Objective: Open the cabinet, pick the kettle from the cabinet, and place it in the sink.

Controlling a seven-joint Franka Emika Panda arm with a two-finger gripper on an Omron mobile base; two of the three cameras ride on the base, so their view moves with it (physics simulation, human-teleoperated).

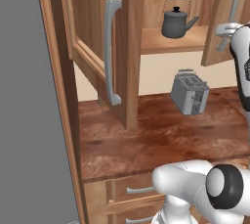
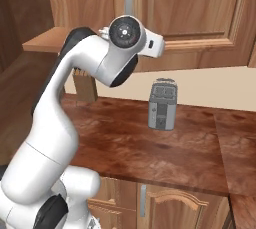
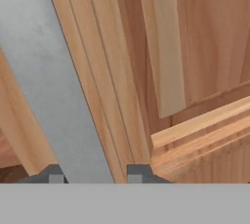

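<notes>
Fingers straddle the right door's grey bar handle, parted, apparently releasing it. Kettle sits on the open cabinet shelf, left of the fingers. Risk: withdrawing crookedly snags the handle, swinging the door back across the kettle.

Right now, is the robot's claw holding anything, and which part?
The claw sits around the grey bar handle of the right cabinet door; I can't tell if it is squeezing.
</notes>
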